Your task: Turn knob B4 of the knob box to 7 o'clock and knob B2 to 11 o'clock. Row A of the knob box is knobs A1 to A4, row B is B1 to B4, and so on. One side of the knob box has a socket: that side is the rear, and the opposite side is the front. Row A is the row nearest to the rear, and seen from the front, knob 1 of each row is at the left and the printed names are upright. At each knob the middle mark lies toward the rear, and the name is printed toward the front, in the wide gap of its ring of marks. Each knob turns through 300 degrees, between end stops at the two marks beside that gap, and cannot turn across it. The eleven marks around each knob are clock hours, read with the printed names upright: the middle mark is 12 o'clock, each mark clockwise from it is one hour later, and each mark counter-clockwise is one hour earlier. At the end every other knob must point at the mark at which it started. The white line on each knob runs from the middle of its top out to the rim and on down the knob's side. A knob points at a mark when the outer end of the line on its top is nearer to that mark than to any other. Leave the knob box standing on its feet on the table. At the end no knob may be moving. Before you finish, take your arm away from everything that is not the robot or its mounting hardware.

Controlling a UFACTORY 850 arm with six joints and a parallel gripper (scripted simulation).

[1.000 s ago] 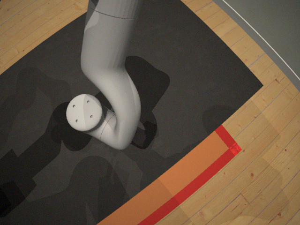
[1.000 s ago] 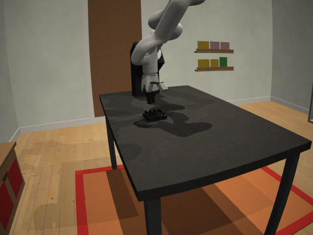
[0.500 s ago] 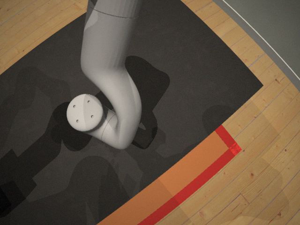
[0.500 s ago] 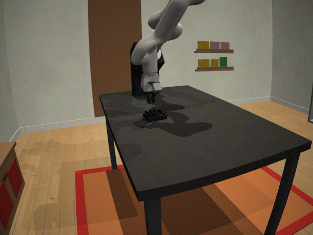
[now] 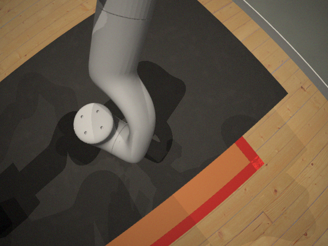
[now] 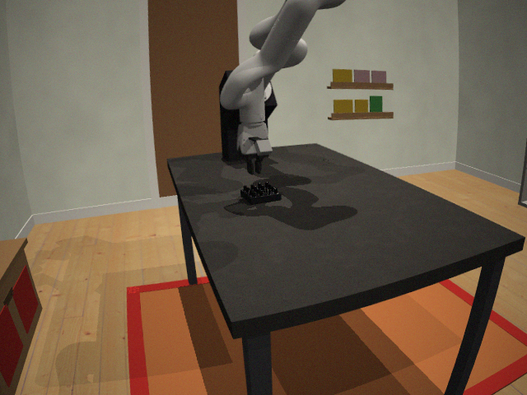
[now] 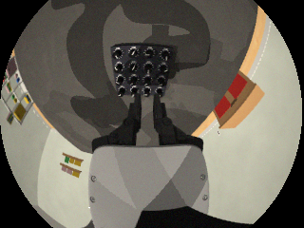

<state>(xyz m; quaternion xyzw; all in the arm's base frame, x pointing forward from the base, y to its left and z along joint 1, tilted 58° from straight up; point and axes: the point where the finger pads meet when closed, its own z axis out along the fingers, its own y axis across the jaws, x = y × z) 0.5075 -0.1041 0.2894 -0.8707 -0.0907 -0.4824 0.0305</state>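
Note:
The knob box point(image 6: 258, 194) is a small black box with several rows of dark knobs. It stands on the dark table, left of the middle. In the wrist view the knob box point(image 7: 142, 71) lies just beyond my fingertips, and its knob lines are too small to read. My gripper point(image 6: 254, 169) hangs above the box's far side and clear of the knobs. In the wrist view the fingers of my gripper point(image 7: 146, 98) stand a narrow gap apart with nothing between them. In the overhead view the arm point(image 5: 119, 105) hides the box and the gripper.
The arm's dark base column point(image 6: 230, 127) stands at the table's far edge behind the box. A table edge runs along the left side point(image 6: 191, 238) and the front point(image 6: 374, 293). A wooden cabinet with red doors point(image 6: 12, 306) stands on the floor at the left.

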